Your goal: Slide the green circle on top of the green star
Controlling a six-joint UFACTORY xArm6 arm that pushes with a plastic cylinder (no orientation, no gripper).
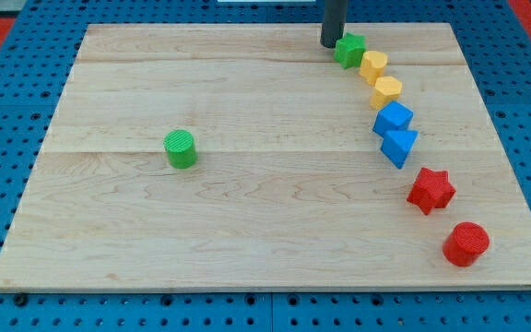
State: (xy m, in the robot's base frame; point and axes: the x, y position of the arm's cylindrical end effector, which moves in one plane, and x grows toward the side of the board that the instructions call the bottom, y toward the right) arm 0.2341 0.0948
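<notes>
Jaws: none on this rig, so no spread or pinch state applies; the arm is ending in a dark rod, and my tip is resting at the view's top, touching or just beside the left side of the green star.

Green circle is sitting alone on the left half of the surface, well apart from the star and from my tip. Nothing is lying between the two greens.

Other blocks are curving down the view's right below the star: upper yellow block, lower yellow block, blue cube, blue triangle, red star, red circle.

Progress, as judged: the circle is looking unpushed, so the whole slide is remaining. My tip is standing at the wrong block and is needing to travel to the circle's far left side before pushing it toward the star. Risk: nudging the star into the yellow block while leaving.
</notes>
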